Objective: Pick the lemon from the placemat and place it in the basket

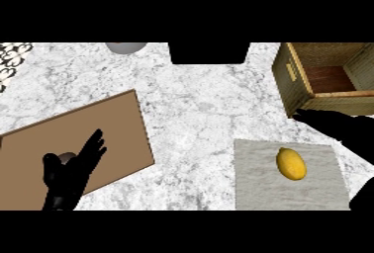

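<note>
- A white marbled counter (197, 108) filled the view, with one brown board (110, 133) lying at the left.
- One lemon (291, 163) lay alone on one grey placemat (252, 183) at lower right, untouched.
- One woven basket (296, 74) stood at upper right, cut off by the edge; its wooden floor showed.
- The right hand (332, 121) hovered between basket and placemat, fingers straight and relaxed, holding nothing; its forearm ran off the right edge.
- The left hand (70, 170) rested over the board, fingers up and spread; something small and pale beside its thumb was hard to make out.
- One grey rounded object (125, 47) and one dark block (209, 53) were clipped at the top.
</note>
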{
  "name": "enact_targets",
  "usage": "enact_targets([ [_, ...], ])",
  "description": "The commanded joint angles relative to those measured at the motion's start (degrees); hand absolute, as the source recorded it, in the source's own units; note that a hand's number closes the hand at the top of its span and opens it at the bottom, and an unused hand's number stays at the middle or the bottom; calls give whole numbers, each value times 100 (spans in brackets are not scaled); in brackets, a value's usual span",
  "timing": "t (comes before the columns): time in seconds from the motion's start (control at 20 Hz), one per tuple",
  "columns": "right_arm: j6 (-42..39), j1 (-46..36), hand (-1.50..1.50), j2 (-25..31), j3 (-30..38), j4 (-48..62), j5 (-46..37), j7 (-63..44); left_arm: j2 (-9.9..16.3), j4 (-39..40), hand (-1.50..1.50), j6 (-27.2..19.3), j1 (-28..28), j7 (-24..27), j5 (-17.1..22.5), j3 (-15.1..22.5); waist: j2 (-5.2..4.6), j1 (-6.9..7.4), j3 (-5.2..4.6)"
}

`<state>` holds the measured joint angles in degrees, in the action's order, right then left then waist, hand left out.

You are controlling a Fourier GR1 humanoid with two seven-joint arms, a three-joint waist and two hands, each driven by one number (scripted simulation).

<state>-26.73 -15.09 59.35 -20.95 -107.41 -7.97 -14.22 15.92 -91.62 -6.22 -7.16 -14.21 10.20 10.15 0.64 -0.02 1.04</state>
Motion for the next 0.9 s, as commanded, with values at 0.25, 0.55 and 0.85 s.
enact_targets([
  [0.25,336,253,-150,-374,-223,463,-861,597,-34,1079,0,-112,-86,25,-186,-173,-95,-38,-104],
  [0.55,664,249,-150,-871,-371,818,-1282,647,142,935,0,127,-128,-27,94,-430,-99,45,-105],
  [0.85,602,189,-150,-1076,-478,1132,-1502,882,45,780,0,-66,-76,-310,-146,-233,-94,35,-102],
])
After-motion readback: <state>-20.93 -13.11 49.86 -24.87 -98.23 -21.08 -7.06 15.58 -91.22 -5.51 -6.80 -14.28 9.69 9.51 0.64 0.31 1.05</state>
